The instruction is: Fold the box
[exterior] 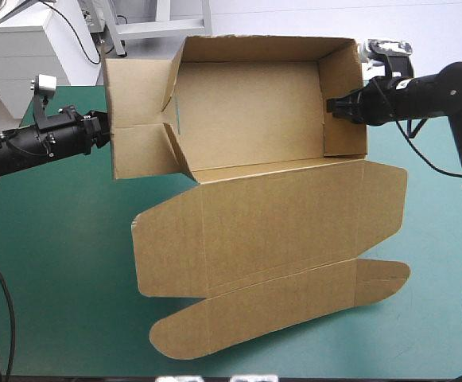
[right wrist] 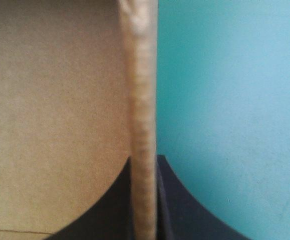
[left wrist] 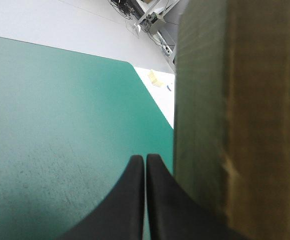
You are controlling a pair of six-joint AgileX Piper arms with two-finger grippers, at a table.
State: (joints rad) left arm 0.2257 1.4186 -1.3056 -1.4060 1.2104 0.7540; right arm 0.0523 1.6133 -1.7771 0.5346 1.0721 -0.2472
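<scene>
Fingers (right wrist: pixel 110 210) of the right gripper (exterior: pixel 331 105), all but closed on the raised right wall (exterior: pixel 343 99) of the brown box (exterior: pixel 246 119); in the right wrist view the board's edge stands between them. Fingers (left wrist: pixel 130 200) of the left gripper (exterior: pixel 103 131), closed tip to tip on nothing, lie just beside the outer face of the box's left wall (exterior: pixel 135 119); contact cannot be judged. The box is held up as an open tray toward the far edge of the counter (exterior: pixel 56 263), above the teal-green cover (left wrist: pixel 60 150). Its lid (exterior: pixel 278 215) is spread open toward the near edge, with rounded flaps at its ends.
</scene>
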